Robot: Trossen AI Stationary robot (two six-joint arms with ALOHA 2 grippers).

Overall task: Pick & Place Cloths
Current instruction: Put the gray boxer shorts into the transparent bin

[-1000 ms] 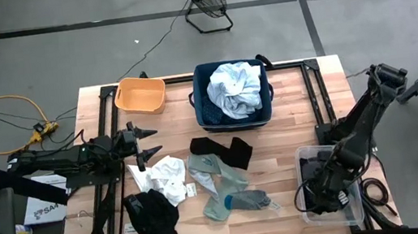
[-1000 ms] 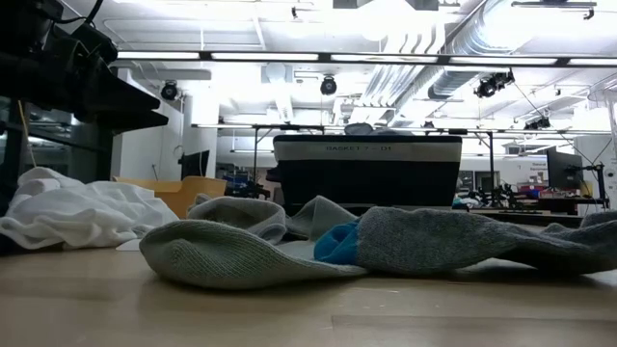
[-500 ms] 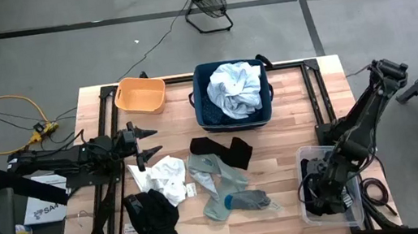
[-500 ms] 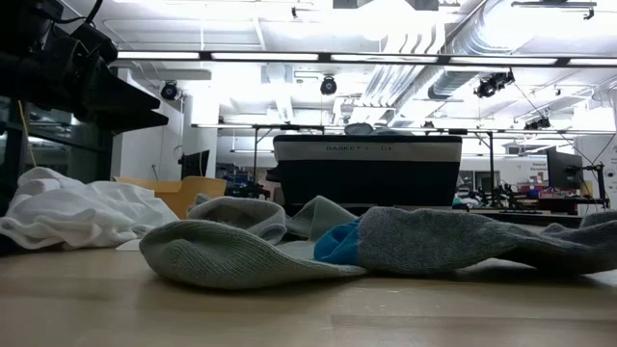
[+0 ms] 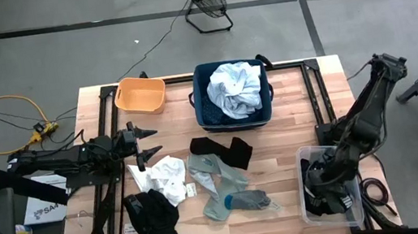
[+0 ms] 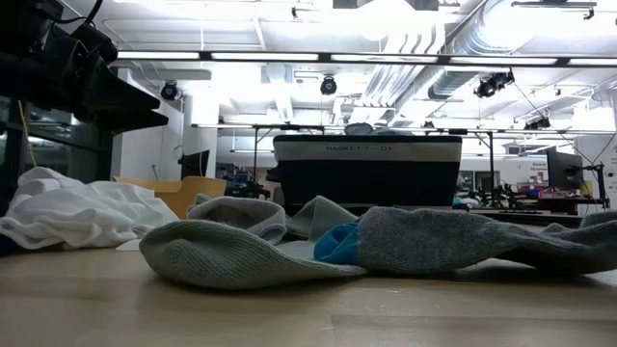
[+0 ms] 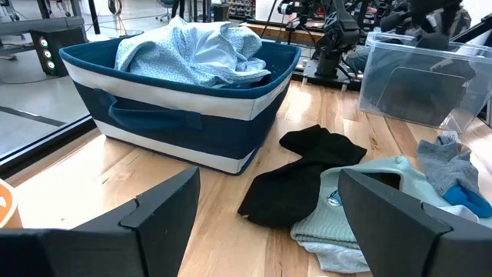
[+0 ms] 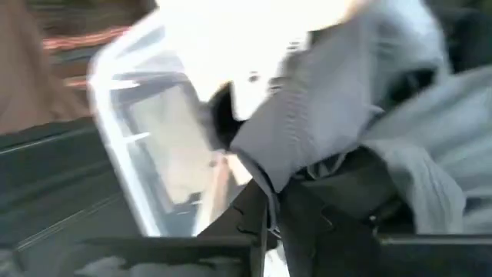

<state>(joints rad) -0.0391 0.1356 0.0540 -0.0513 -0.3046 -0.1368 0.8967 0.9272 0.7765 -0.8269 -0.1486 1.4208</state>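
Across the table in the low view you can read pale lettering on the dark bin's band, something like "BASKET", but the rest is too small to make out. Your left gripper hangs over the table's left side with its jaws spread and empty, just beside the white cloth. Your right gripper is rising above the clear plastic tub at the near right corner, jaws clenched on a grey cloth. The pale blue-white shirt fills the navy bin. Black pieces and grey-green socks lie mid-table, with bare wood between them and the tub.
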